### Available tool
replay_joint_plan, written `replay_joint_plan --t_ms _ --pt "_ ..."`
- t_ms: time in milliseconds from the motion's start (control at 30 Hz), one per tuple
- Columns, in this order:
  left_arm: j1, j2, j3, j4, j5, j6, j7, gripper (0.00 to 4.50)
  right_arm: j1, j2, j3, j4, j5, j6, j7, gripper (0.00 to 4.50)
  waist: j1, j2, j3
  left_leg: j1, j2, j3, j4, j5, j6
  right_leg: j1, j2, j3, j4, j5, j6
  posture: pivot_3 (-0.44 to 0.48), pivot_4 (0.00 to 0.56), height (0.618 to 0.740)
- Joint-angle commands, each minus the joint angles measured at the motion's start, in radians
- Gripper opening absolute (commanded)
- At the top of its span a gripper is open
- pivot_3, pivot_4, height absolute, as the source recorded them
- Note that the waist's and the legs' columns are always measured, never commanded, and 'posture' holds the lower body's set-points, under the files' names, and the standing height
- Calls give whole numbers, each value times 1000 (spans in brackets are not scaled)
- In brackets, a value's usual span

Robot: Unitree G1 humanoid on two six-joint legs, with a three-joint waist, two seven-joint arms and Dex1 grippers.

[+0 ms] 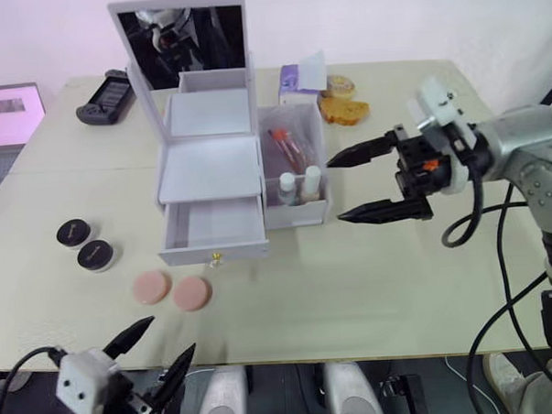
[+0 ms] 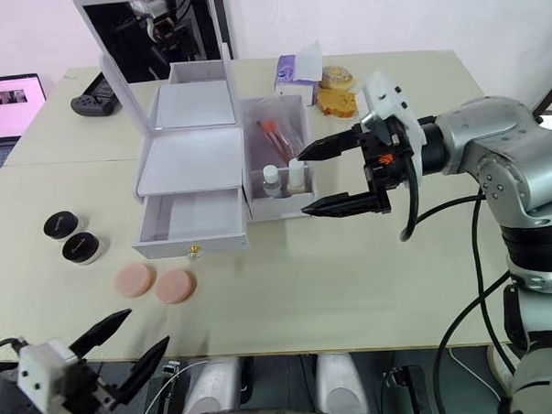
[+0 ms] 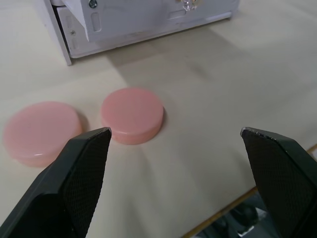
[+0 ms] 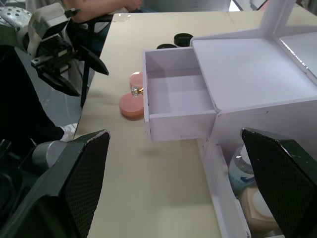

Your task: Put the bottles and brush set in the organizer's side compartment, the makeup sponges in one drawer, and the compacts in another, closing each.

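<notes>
1. Organizer (image 1: pixel 210 169), white, sits mid-table (image 1: pixel 371 276) with its mirror lid (image 1: pixel 182 41) standing up; side compartment (image 1: pixel 299 206) is attached on its right.
2. Bottom drawer (image 1: pixel 213 230) pulled out toward the robot, empty inside, small knob on front.
3. Right pincer (image 1: pixel 371 184) hovers just right of the side compartment, fingers spread wide apart, holding nothing.
4. Left pincer (image 1: pixel 159 354) at the near table edge, just short of the sponges, fingers also spread, nothing between them.
5. Brush set (image 1: pixel 287 147) in a clear bag lies in the rear part of the side compartment.
6. Two bottles (image 1: pixel 299 186), white-capped, stand side by side at the front of the side compartment.
7. Two pink makeup sponges (image 1: pixel 173 290), round and flat, lie next to each other on the table in front of the open drawer, apart from it.
8. Two black compacts (image 1: pixel 83 244) on the table left of the organizer, close together, well apart from the drawer.
9. Far edge: black controller (image 1: pixel 106 97) left of the mirror lid; tissue pack (image 1: pixel 302 77) and a bread-like item (image 1: pixel 343 108) behind the side compartment.
</notes>
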Motion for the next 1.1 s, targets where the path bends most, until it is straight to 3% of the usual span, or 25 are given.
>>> replay_joint_plan --t_ms 33,233,400,667,1000,1100 --pt "-14 -12 -49 34 69 -55 68 4403 -31 -5 -15 -8 -8 -18 16 4500 0 0 0 0 0 0 0 0 0 0 0 0 0 0 0 0 150 740" --pt "-71 -42 -133 156 157 -135 167 4403 -35 -31 -6 38 -25 -3 57 4500 2 0 0 0 0 0 0 0 0 0 0 0 0 0 0 0 150 740" --pt "-114 -39 -186 251 193 -197 218 4403 -29 -54 -56 31 70 65 131 4500 4 1 0 0 0 0 0 0 0 0 0 0 0 0 0 0 150 740" --pt "-201 -40 -241 335 213 -232 287 4403 6 -69 -78 -4 80 74 112 4500 6 3 -2 0 0 0 0 0 0 1 0 0 1 0 0 0 150 740" --pt "-319 -45 -298 401 224 -219 359 4403 -3 -62 -71 -2 69 71 87 4500 11 15 -9 4 0 -1 1 0 0 5 0 0 1 0 1 0 150 740" --pt "-326 -45 -304 424 216 -231 369 3533 -2 -61 -72 0 69 68 82 4500 12 19 -11 5 0 -1 1 0 0 7 0 0 0 0 0 0 150 740"
